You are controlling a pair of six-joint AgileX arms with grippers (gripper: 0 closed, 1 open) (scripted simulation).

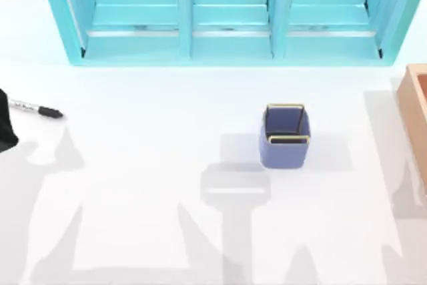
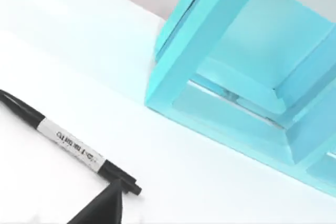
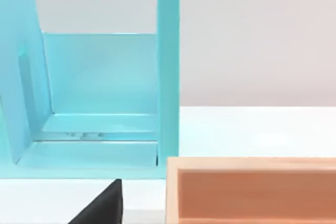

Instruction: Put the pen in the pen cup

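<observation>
The pen (image 1: 37, 109) lies flat on the white table at the far left, its black tip pointing right. Its silver barrel with dark print (image 2: 71, 144) crosses the left wrist view. My left gripper (image 1: 5, 125) is a dark shape at the table's left edge, over the pen's left end. A dark part of it (image 2: 102, 205) sits close beside the pen's black tip. The pen cup (image 1: 285, 135), blue with a gold rim, stands upright right of centre, far from the pen. A dark part of my right gripper (image 3: 102, 205) shows in the right wrist view, near the tan box.
A large turquoise shelf unit (image 1: 227, 15) spans the back of the table. A tan wooden box (image 1: 417, 115) stands at the right edge, also seen close up (image 3: 252, 190). White tabletop stretches between the pen and the cup.
</observation>
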